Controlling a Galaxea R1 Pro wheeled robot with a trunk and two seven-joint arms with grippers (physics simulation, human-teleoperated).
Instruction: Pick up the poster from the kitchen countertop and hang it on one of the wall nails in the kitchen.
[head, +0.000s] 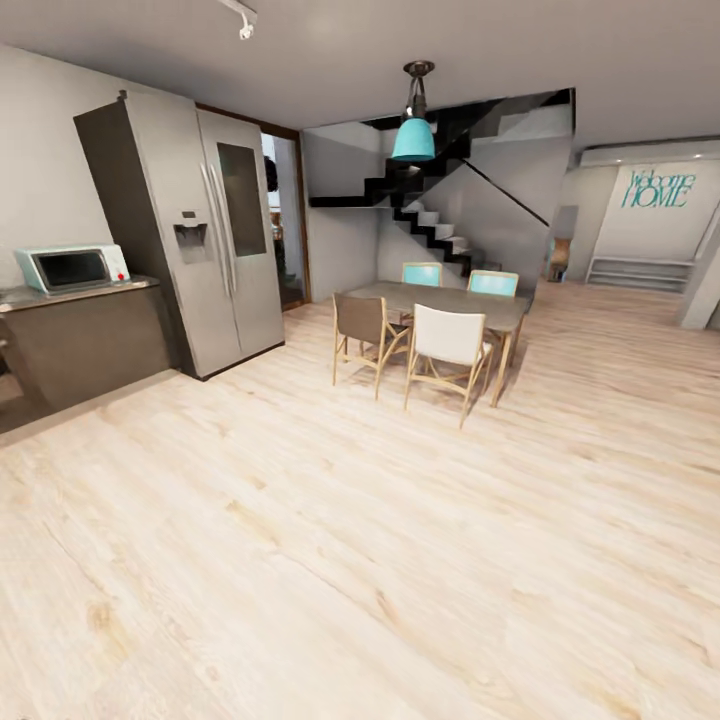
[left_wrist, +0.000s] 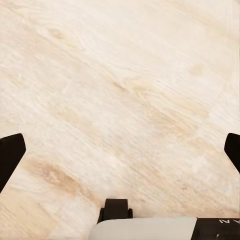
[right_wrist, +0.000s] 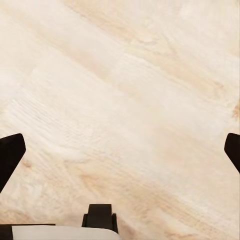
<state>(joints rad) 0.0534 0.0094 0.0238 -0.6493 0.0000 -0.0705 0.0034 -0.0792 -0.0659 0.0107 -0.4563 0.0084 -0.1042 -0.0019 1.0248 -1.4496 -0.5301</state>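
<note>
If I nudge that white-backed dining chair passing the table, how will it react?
The white-backed chair looks light, with thin wooden legs, so it would probably slide on the smooth wood floor. A high push might tip it, since its back sits well above its narrow base.

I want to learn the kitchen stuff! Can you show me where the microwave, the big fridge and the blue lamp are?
microwave (head: 70, 268): head view, on its dark door glass.
fridge (head: 222, 262): head view, on its door handles.
blue lamp (head: 414, 139): head view, on its shade.
</note>
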